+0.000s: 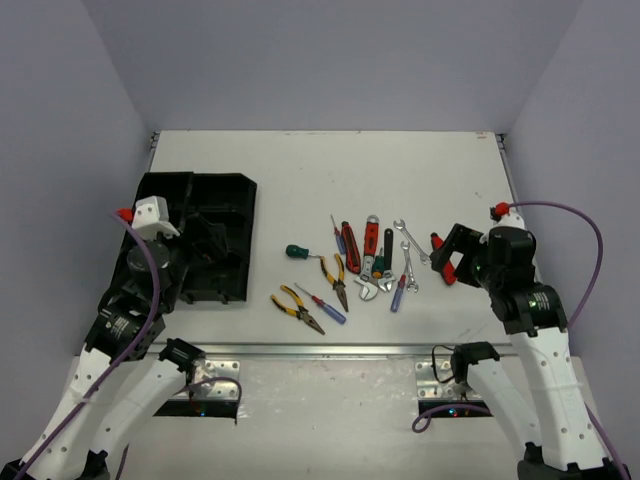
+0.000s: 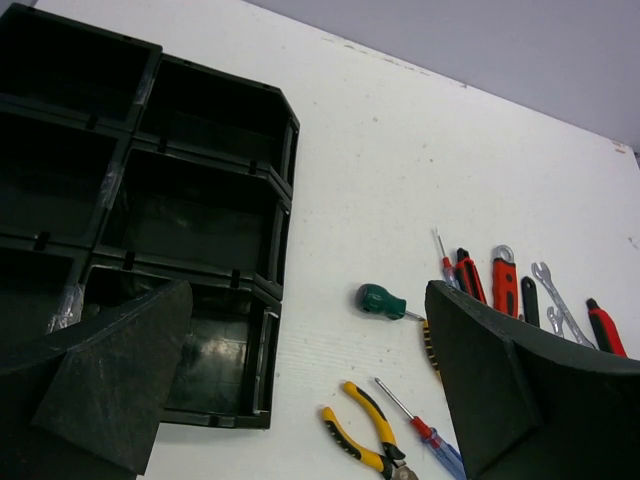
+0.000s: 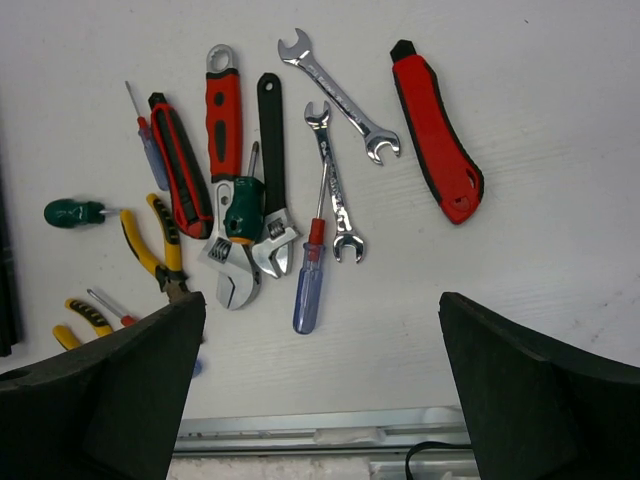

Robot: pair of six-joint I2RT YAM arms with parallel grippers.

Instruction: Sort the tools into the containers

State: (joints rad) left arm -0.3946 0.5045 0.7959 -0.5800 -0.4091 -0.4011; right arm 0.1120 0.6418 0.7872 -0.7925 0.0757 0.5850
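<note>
Over the middle of the black organizer tray's right column, hanging with left jaws spread wide and nothing pinched between them. From the left wrist view, looking past both dark fingers onto the tray's rectangular compartments.

Right of the tray, lying loose on the white surface and apart from it:
- Nearest the tray, a green-handled stubby screwdriver.
- Beside that, yellow-handled pliers.
- Nearer the arms, a second pair of pliers, with a thin red-and-blue screwdriver just beside them.

Farther right, crowded together:
- A red-and-black cutter.
- A red-handled adjustable wrench and a black-handled adjustable wrench.
- A second green screwdriver, resting across those two wrenches.
- A long silver wrench and a shorter silver wrench.
- A blue-handled screwdriver, its shaft against the shorter one.

At the right end, set a little apart from the cluster, a red-handled knife.

Above that right end, hanging with right jaws spread wide, gripping nothing, off the surface. Seen from the top view, partly covering the knife.
</note>
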